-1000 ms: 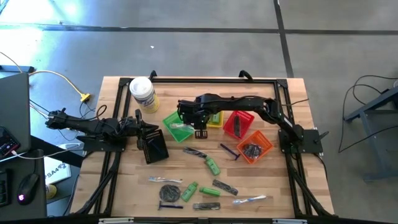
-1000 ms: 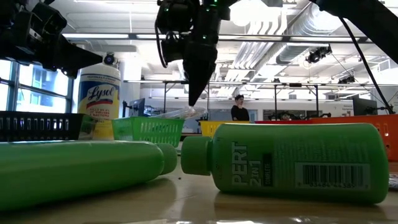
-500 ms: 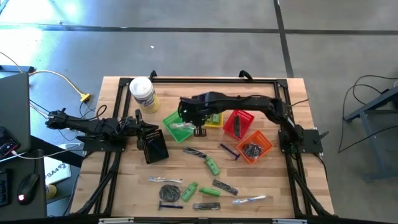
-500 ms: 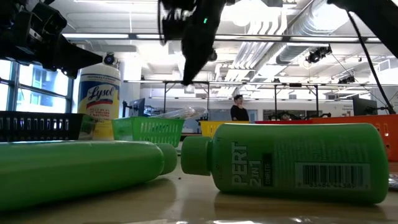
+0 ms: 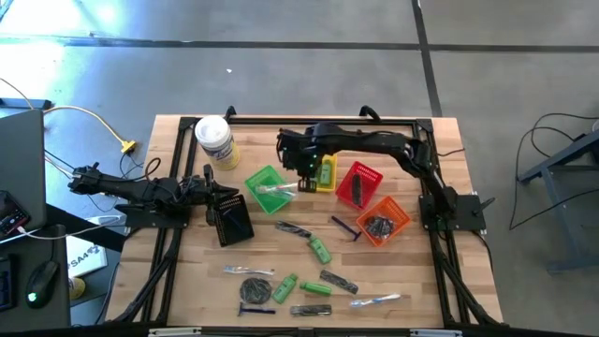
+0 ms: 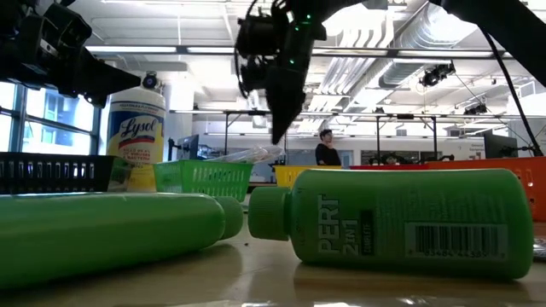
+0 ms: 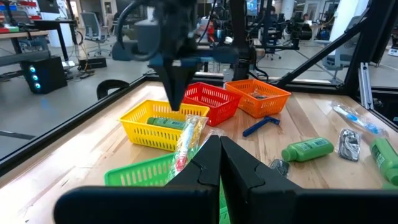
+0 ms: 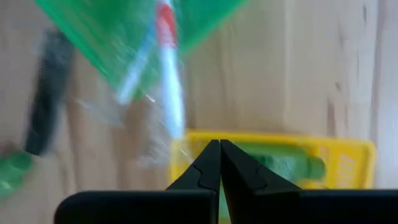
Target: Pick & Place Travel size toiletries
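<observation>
Sorting partly done; most toiletries still loose on the table.
Right gripper (image 5: pixel 305 175) hangs closed and empty above yellow basket (image 5: pixel 327 182); wrapped piece (image 5: pixel 272 190) lies in green basket (image 5: pixel 263 178); green bottles (image 5: pixel 320 250) await; left gripper (image 5: pixel 221 197) closed, idle.

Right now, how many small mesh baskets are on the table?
5. The black basket is on the left. The green basket, yellow basket and red basket run across mid-table. The orange basket is farthest right. None seems hidden.
</observation>
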You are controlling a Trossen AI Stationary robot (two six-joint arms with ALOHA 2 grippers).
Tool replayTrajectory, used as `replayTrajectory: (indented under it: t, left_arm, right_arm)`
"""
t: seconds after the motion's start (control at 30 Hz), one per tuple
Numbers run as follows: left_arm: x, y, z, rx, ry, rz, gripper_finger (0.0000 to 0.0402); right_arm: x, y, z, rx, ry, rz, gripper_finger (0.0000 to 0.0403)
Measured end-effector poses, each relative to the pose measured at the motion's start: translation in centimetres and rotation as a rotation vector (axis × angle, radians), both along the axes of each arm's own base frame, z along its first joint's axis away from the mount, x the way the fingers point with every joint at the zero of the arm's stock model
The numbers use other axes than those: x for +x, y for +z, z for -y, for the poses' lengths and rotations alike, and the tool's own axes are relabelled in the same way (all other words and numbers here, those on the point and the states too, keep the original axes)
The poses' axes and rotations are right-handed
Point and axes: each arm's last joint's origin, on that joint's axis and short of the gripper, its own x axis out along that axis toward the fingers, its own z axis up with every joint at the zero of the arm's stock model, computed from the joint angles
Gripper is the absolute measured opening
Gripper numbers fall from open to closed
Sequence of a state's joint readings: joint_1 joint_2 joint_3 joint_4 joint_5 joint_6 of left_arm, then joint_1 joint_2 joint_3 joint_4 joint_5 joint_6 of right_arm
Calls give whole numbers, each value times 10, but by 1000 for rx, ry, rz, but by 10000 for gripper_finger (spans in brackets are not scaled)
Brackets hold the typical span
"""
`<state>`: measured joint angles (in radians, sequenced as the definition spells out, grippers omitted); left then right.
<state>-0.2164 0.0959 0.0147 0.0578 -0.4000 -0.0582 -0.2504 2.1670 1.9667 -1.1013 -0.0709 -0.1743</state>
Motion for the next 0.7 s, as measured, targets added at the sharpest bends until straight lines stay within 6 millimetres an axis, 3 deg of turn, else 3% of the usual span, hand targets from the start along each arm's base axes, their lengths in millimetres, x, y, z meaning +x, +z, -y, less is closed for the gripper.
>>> replayTrajectory:
  t: [0.2,0.37,0.57,0.7]
  left_arm:
    - [0,0,0,0,0,0,0]
    - [0,0,0,0,0,0,0]
    - [0,0,0,0,0,0,0]
    - [0,0,0,0,0,0,0]
  right_arm:
    - [-4,-26,-4,1,5,-49,4]
    - [2,-25,-14,61,29,3,4]
    - [7,-25,-41,167,130,24,4]
    - [9,-21,-48,137,147,42,4]
